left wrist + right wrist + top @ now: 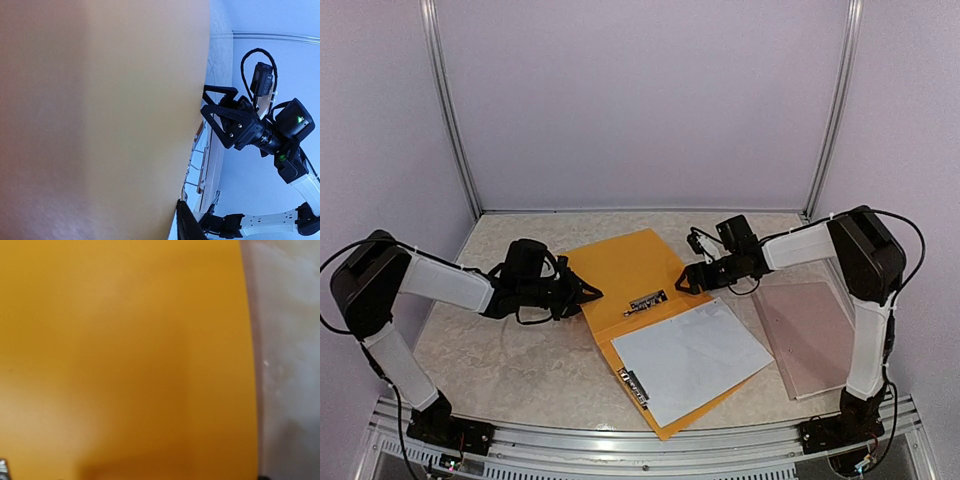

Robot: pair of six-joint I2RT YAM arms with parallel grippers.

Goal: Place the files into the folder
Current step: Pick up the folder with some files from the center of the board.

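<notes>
1. Folder: orange-yellow, lying open on the marbled table, one half farther from the arm bases and raised at the left hand, the other nearer.
2. Files: white sheets resting on the folder's near half, skewed, with the right corner jutting past the folder's right edge.
3. Metal clip: on the folder's near half, just beside the left edge of the files.
4. Second metal clip: on the folder near its fold, just beyond the far edge of the files.
5. Left hand: at the left edge of the folder's far half, fingers drawn close to a point against that edge. Cannot tell whether clenched on the cover. Its own camera filled mostly by blurred orange cover, very near.
6. Right hand: at the right edge of the folder's far half, released, fingers spread, grasping nothing.
7. Pinkish-brown board: flat on the table right of the folder, just beside the jutting corner of the files.
</notes>
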